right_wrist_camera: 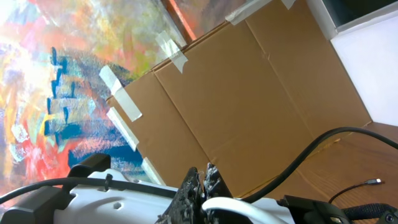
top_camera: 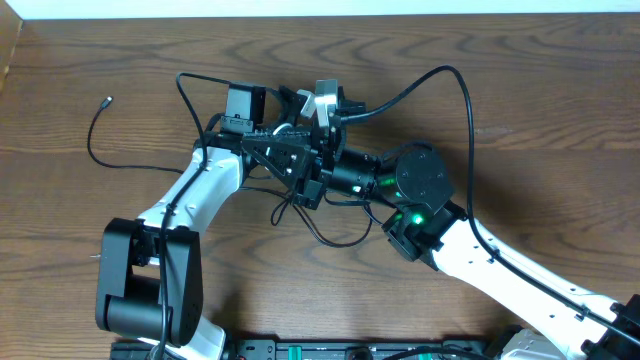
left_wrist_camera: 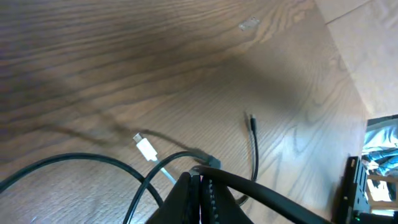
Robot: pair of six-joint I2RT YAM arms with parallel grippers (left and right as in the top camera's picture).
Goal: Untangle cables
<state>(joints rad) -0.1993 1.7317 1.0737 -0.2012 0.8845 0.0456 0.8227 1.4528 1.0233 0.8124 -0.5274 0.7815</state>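
Cables (top_camera: 335, 244) lie in a few spots on your wood table (top_camera: 560, 80). At the far left of the overhead view, one black cable (top_camera: 93, 135) curls and runs in under your left arm. Your left arm (top_camera: 190, 195) reaches from the lower left to the middle. Your left gripper (left_wrist_camera: 198, 186) is shut tight. The white cable (left_wrist_camera: 146, 149) runs right up to it, but you cannot tell if it is pinched. Under both arms sits a black tangle (top_camera: 290, 205). Your right arm (top_camera: 480, 255) comes in from the lower right. Your right gripper (right_wrist_camera: 200, 183) is shut too. Behind it stands a brown cardboard box (right_wrist_camera: 261, 93) with tape on it.
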